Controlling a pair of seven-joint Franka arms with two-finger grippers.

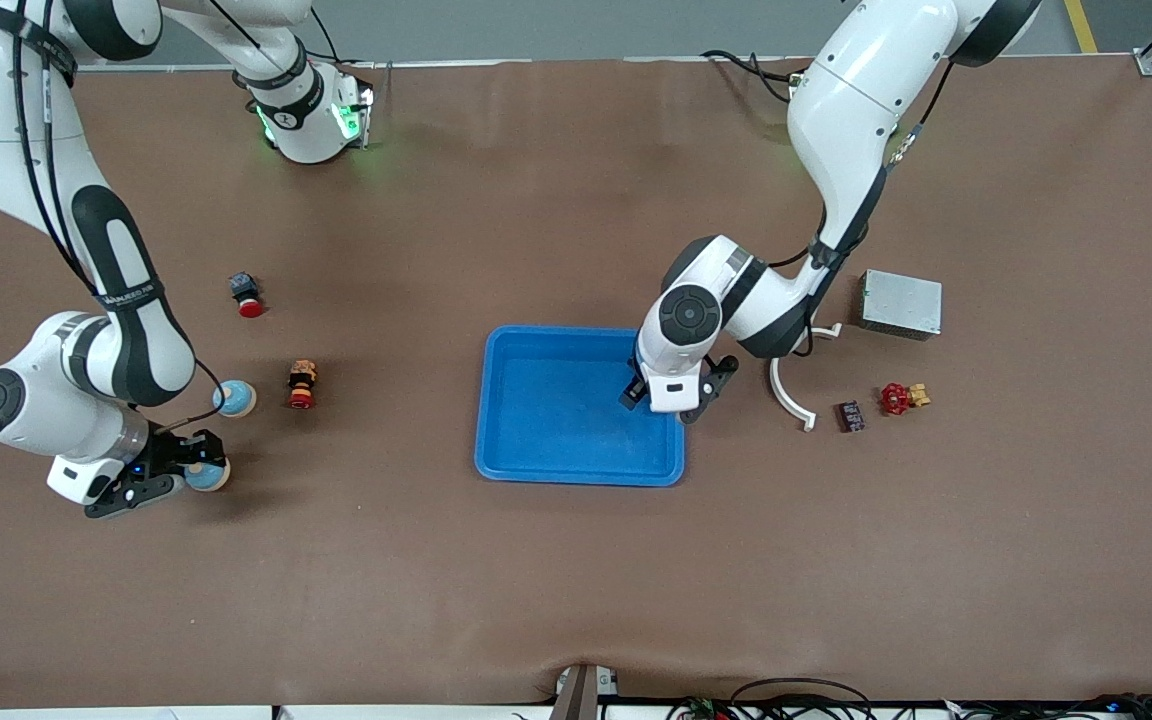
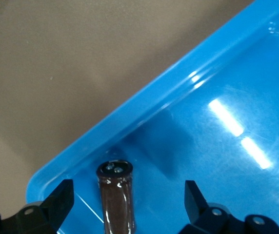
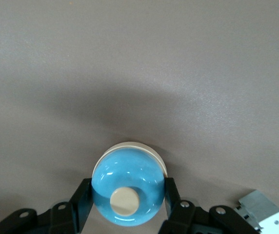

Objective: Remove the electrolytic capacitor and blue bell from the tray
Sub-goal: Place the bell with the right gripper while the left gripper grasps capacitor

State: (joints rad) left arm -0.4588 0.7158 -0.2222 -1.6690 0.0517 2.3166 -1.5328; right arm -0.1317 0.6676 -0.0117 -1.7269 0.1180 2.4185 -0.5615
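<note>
Left gripper: mine, low over the corner of the tray at the left arm's end; jaws spread wide, holding nothing.
Electrolytic capacitor: lies on the tray floor close to the rim, between my left fingers, terminal end toward the corner.
Right gripper: down at the table toward the right arm's end, well apart from the tray; fingers clamped on the blue bell.
Blue bell: out of the tray, base seemingly at the table surface; a second blue bell sits just beside it.
Risk, left: the capacitor is round and slick, so closing off-centre could roll it or squirt it against the rim; a finger could also catch the tray wall and drag the tray.
Risk, right: releasing while tilted could send the bell rolling into its neighbour.
</note>
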